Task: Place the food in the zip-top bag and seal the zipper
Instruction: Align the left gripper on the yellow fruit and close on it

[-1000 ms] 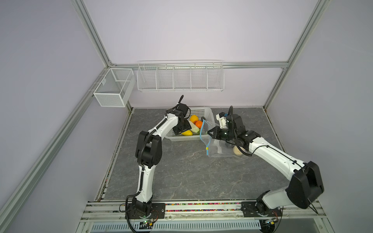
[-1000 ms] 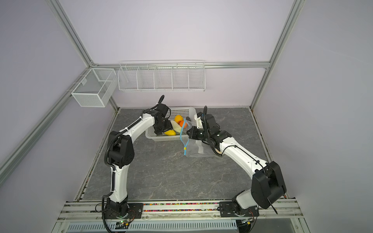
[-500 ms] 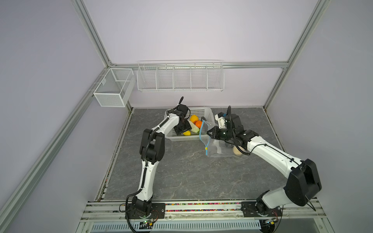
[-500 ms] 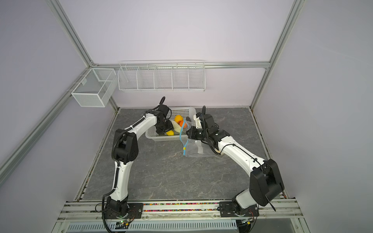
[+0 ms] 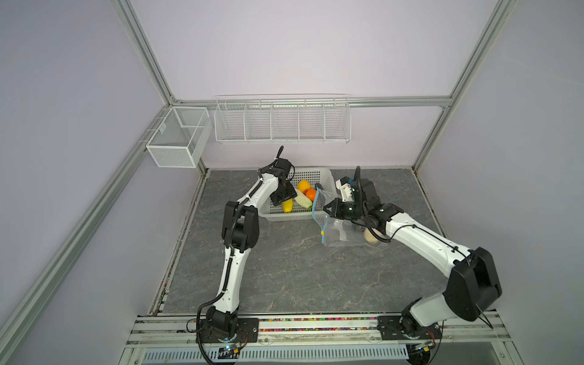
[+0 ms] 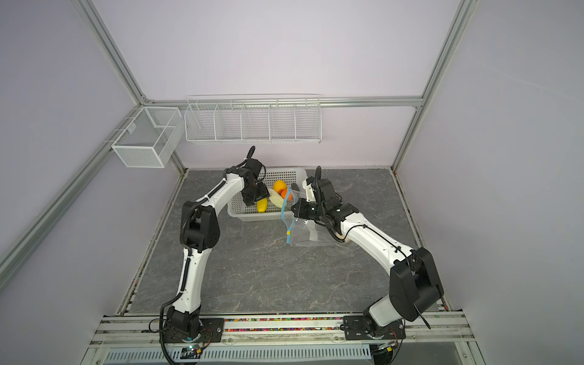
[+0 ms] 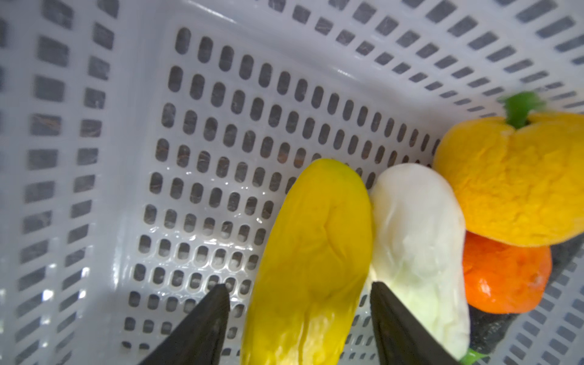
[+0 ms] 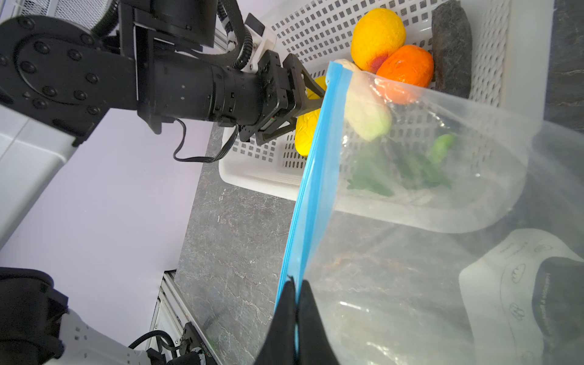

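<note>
Left wrist view: left fingers (image 7: 202,325) spread astride the yellow piece (image 7: 309,262), contact unclear; right fingers (image 8: 311,322) pinch the zipper (image 8: 316,164).

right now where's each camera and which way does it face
Top views: high in front, looking down at the table; left arm, right arm whole.
Left wrist: on left arm, looking into the basket; open left gripper straddles yellow piece.
Right wrist: on right arm, facing the zip-top bag; right gripper shut on its zipper.
Both wrists share basket and yellow piece.
</note>
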### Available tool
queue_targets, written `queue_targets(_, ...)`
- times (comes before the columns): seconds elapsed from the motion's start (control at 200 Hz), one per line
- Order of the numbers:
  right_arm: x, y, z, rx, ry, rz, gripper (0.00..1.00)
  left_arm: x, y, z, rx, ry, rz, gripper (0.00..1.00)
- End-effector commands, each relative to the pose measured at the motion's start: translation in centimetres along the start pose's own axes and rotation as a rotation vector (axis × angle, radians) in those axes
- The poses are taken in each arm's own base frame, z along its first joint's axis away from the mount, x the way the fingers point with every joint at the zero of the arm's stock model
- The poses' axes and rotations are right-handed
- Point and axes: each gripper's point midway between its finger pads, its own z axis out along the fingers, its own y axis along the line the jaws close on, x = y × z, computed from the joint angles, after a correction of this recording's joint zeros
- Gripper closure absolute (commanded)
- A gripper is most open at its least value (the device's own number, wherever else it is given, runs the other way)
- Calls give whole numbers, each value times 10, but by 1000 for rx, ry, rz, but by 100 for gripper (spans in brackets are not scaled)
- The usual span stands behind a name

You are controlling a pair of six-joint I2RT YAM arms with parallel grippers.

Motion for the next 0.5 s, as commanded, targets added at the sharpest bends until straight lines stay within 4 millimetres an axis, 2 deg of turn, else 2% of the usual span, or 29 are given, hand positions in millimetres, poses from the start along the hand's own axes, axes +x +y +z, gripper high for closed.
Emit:
queue_targets(0.0, -2, 5, 0, -11, -2, -18, 94, 1, 10, 13, -50, 30, 10, 29)
queue_targets(0.3, -3, -1, 1, -3, -3, -18, 94, 5, 18, 16, -78, 57, 20, 34)
queue_targets(0.495, -3, 0, 1, -7, -1, -19, 93, 2, 16, 5, -67, 41, 19, 40)
